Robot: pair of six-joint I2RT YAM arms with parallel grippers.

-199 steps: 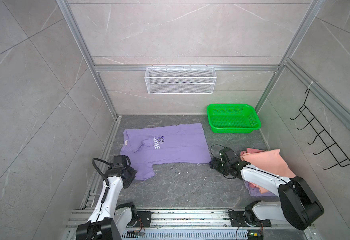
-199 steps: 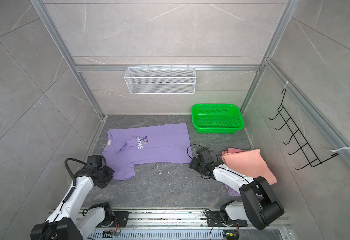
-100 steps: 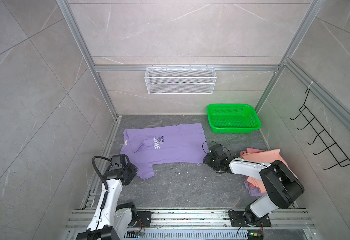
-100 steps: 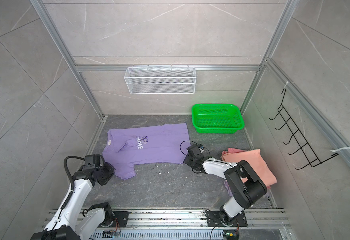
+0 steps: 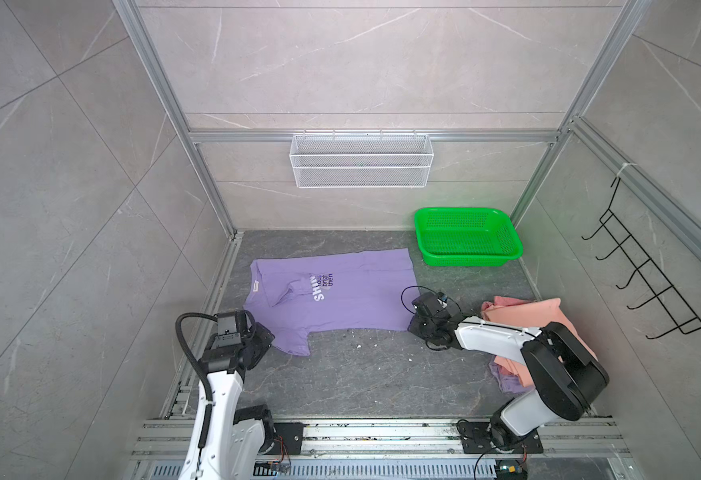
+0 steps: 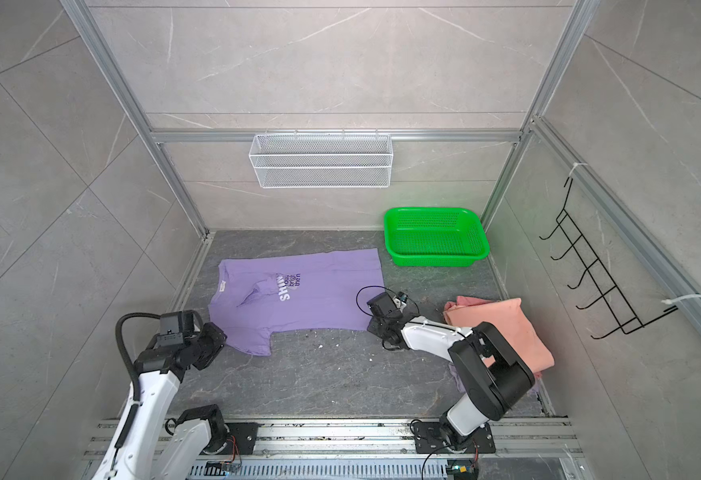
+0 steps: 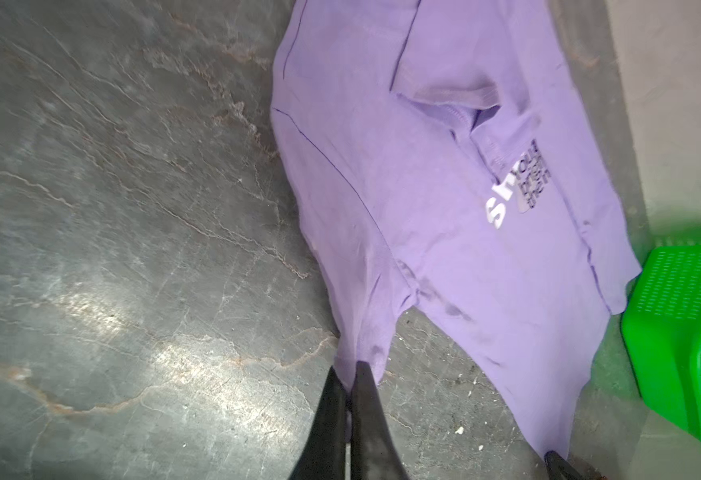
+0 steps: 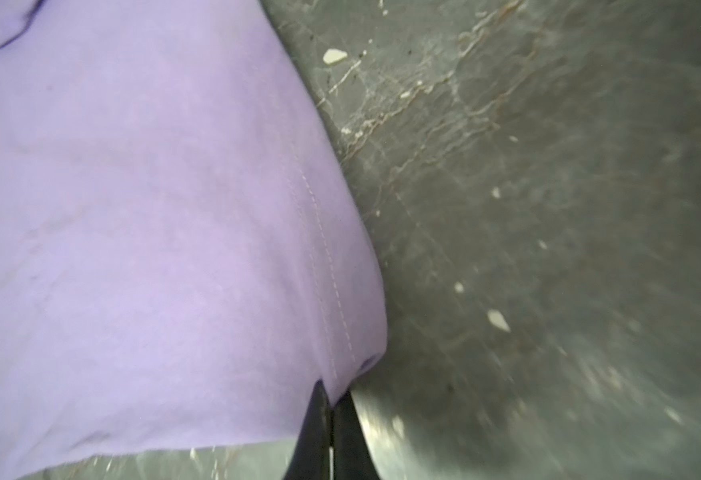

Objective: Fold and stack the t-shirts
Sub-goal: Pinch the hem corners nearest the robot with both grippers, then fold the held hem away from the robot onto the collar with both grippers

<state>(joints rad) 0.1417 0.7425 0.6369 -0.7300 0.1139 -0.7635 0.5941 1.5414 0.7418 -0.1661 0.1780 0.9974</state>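
Left claw is pinching fully closed on the near sleeve tip of the lavender purple cotton t-shirt with the white SHINE print. The right claw is clamping shut on the same shirt's near right hem corner, right by the double stitching.

The shirt is lying mostly flat on the dark grey stone-look tabletop, collar end left and hem right. A flap of fabric is folding over the chest and covering part of the print.

Little white crumbs are sitting on the bare top between the arms. The green plastic mesh basket is sitting just beside the far right hem corner. The salmon pink t-shirt is lying folded flat at the right, with the right arm's elbow blocking its near part and a scrap of purple cloth poking out underneath. I can't tell what that scrap is.

In both top views the fingertips are hiding under the wrists, and the right wrist view is pretty blurry.
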